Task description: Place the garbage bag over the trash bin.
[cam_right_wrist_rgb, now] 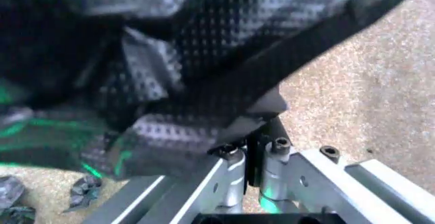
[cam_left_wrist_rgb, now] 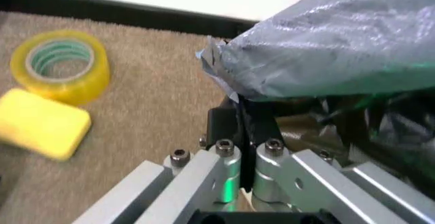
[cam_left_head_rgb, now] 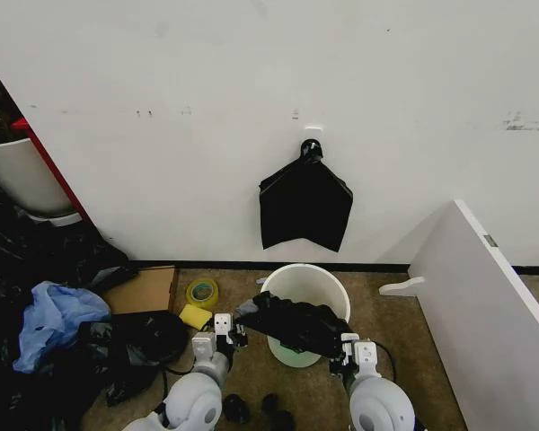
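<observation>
The trash bin (cam_left_head_rgb: 316,280), a round cream-white bucket, stands on the carpet near the wall. The garbage bag (cam_left_head_rgb: 292,323), glossy crinkled black plastic, is stretched across the bin's near rim between both grippers. My left gripper (cam_left_head_rgb: 238,334) is at the bag's left end, shut on its edge (cam_left_wrist_rgb: 239,113); the bag (cam_left_wrist_rgb: 340,46) bulges beyond the fingers. My right gripper (cam_left_head_rgb: 342,353) is at the bag's right end, also shut on the plastic (cam_right_wrist_rgb: 260,135), and the bag (cam_right_wrist_rgb: 136,71) hangs over that view. The bin's far rim and part of its inside stay uncovered.
A flat black pack (cam_left_head_rgb: 304,208) hangs on the wall above the bin. A yellow tape roll (cam_left_head_rgb: 202,292) and yellow sponge (cam_left_head_rgb: 195,316) lie left of the bin, beside cardboard (cam_left_head_rgb: 144,289). A blue bag (cam_left_head_rgb: 54,319), black clutter and a larger white bin (cam_left_head_rgb: 18,175) crowd the left. A white board (cam_left_head_rgb: 485,296) leans at right.
</observation>
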Available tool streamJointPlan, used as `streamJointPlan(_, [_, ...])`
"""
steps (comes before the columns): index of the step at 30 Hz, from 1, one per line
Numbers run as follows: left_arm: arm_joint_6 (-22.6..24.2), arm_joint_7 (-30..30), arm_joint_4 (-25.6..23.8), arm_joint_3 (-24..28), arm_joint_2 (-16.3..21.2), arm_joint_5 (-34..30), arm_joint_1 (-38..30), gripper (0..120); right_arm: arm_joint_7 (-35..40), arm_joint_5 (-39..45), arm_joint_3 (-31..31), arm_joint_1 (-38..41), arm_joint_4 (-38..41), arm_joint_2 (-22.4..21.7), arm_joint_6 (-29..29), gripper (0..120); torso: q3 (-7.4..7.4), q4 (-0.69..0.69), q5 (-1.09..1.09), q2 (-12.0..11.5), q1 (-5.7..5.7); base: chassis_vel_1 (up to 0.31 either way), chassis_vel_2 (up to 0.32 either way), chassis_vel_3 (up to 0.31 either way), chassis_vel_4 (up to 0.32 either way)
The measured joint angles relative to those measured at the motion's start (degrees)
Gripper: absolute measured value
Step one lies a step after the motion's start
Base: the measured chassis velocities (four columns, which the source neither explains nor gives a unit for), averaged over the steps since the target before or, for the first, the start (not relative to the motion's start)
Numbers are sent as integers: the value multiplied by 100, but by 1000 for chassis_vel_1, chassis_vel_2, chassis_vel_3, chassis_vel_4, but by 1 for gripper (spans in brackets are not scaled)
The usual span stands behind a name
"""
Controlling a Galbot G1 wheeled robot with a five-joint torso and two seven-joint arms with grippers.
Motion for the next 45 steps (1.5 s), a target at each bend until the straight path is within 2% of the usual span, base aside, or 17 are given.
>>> streamJointPlan(7, [77, -23, -68, -48, 83, -54, -69, 0, -205, -195, -16, -79, 38, -101, 6, 0, 0, 0, 1, 0, 0, 0, 0, 0, 0])
streamJointPlan(10, [221, -23, -239, -167, 170, -108, 44, 10, -232, -303, -33, -195, 152, -181, 7, 10, 0, 0, 1, 0, 0, 0, 0, 0, 0])
streamJointPlan(12, [297, 11, -430, -284, 281, -105, 193, 21, -266, -402, -47, -343, 315, -252, 7, 19, 0, 1, 0, 0, 0, 0, 0, 0, 0])
streamJointPlan(14, [297, 11, -430, -284, 281, -105, 193, 21, -266, -402, -47, -343, 315, -252, 7, 19, 0, 1, 0, 0, 0, 0, 0, 0, 0])
streamJointPlan(15, [302, 68, -584, -392, 360, -54, 331, 30, -363, -614, -47, -502, 475, -305, 38, 27, -1, 2, 1, 0, 0, 0, 0, 0, 0])
streamJointPlan(19, [158, 175, -864, -638, 531, 248, 669, 46, -637, -1240, -77, -958, 863, -368, 213, 46, -1, 0, 0, 0, 0, 0, 0, 0, 0])
streamJointPlan(21, [50, 204, -923, -738, 566, 378, 796, 49, -680, -1425, -96, -1073, 950, -373, 272, 49, -1, 0, -1, 0, 0, 0, 0, 0, 0])
streamJointPlan(26, [-362, 418, -1289, -1125, 822, 504, 1234, 72, -961, -2149, -75, -1553, 1259, -416, 762, 71, -1, 1, 0, 0, 0, 0, 0, 0, 0])
streamJointPlan(28, [-415, 449, -1336, -1149, 870, 505, 1292, 76, -1019, -2260, -59, -1647, 1302, -429, 842, 75, -1, 0, 0, 0, 0, 0, 0, 0, 0])
streamJointPlan(34, [-670, 537, -1443, -1231, 1069, 474, 1617, 98, -1177, -2864, 151, -2220, 1414, -430, 1483, 98, -1, 0, 0, 0, 0, 0, 0, 0, 0])
streamJointPlan(45, [-874, 586, -1203, -1396, 1272, -36, 1668, 100, -1304, -2869, 394, -2265, 1297, -422, 1697, 100, 0, 1, -1, 0, 0, 0, 0, 0, 0])
